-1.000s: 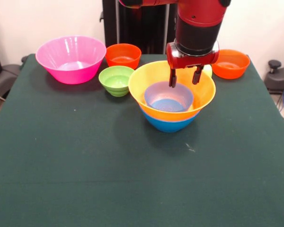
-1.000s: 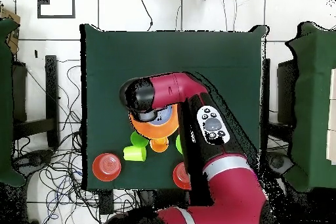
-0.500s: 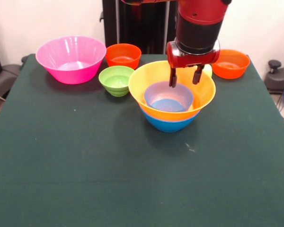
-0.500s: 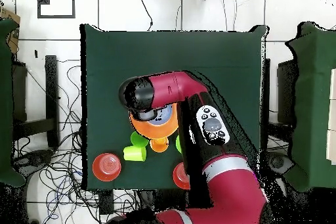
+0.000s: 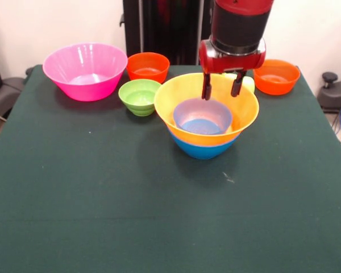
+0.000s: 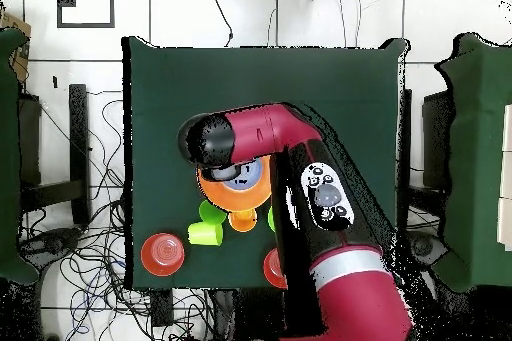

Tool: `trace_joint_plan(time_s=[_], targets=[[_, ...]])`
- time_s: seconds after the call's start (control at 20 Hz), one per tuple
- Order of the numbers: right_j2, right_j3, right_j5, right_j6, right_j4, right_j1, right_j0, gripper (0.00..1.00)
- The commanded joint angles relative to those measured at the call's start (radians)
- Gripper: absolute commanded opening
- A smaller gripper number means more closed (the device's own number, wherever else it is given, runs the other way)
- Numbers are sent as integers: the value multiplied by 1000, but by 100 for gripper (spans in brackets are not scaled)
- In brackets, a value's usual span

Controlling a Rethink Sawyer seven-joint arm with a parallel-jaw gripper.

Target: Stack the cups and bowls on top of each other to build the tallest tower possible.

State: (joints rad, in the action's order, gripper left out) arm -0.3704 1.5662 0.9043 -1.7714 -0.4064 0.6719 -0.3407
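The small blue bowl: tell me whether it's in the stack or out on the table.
In. The small blue bowl sits nested upright inside the yellow-orange bowl, which rests in the larger blue bowl.

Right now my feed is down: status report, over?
Gripper open, empty, above yellow-orange bowl. Small blue bowl nested inside. Pink bowl unstacked. Nothing obstructing.

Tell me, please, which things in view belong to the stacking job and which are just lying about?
Job: nested tower with small blue bowl; pink bowl; green bowl; two orange bowls; lime-yellow cup; open gripper.

Lying about: floor cables.
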Motion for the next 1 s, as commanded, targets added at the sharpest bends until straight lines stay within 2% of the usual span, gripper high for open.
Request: trace_joint_plan(time_s=[0.05, 0.25, 0.4, 0.7, 0.8, 1.0], targets=[[2, 99, -46, 1, -27, 67, 1, 100], [-7, 141, -34, 32, -16, 117, -23, 100], [-23, 158, 12, 47, 20, 174, -33, 100], [-40, 141, 59, 75, 45, 198, -50, 100], [-38, 136, 76, 127, 30, 212, -77, 100], [-70, 137, 122, 283, 13, 231, -174, 100]])
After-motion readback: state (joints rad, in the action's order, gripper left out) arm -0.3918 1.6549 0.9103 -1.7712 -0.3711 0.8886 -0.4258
